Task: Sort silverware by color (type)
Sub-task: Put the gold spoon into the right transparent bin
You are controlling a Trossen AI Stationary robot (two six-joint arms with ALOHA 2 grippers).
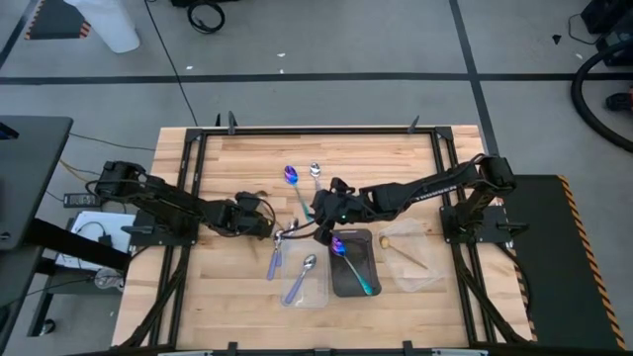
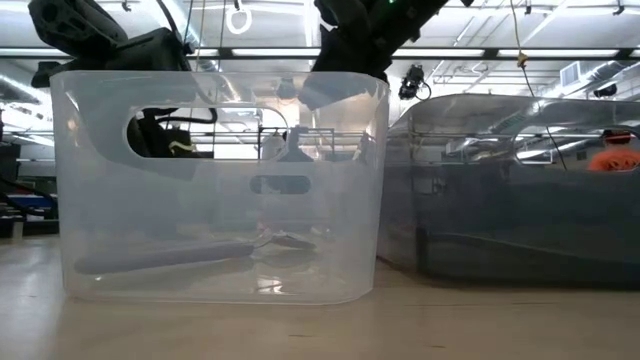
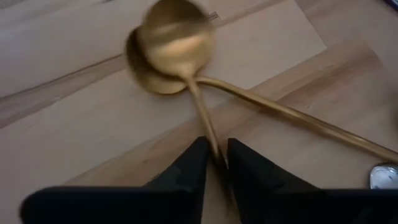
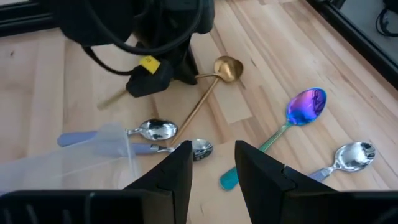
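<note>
Left wrist view shows the left gripper (image 3: 214, 163) with its dark fingers (image 3: 188, 169) pinching the thin handle of a gold spoon (image 3: 176, 38), whose bowl sits over the bowl of a second gold spoon (image 3: 292, 115) lying on the table (image 3: 56, 74). From above, that gripper (image 1: 269, 225) sits at mid-table, just left of the right gripper (image 1: 323, 225), which hovers above the far end of a dark tray (image 1: 351, 282) with jaws spread and nothing between them. An iridescent spoon (image 1: 348, 259) lies in the dark tray, a silver spoon (image 1: 302, 275) lies in a clear tray (image 1: 318, 292) to its left, and a gold piece (image 1: 401, 249) rests in another clear tray (image 1: 430, 272) to its right. Loose on the wood are a second iridescent spoon (image 1: 293, 183) and a silver one (image 1: 316, 173) toward the far edge, plus a pale-handled spoon (image 1: 275, 259) beside the clear tray. The right wrist view looks past its own parted fingers (image 4: 177, 171) at the loose spoons and the left arm beyond.
</note>
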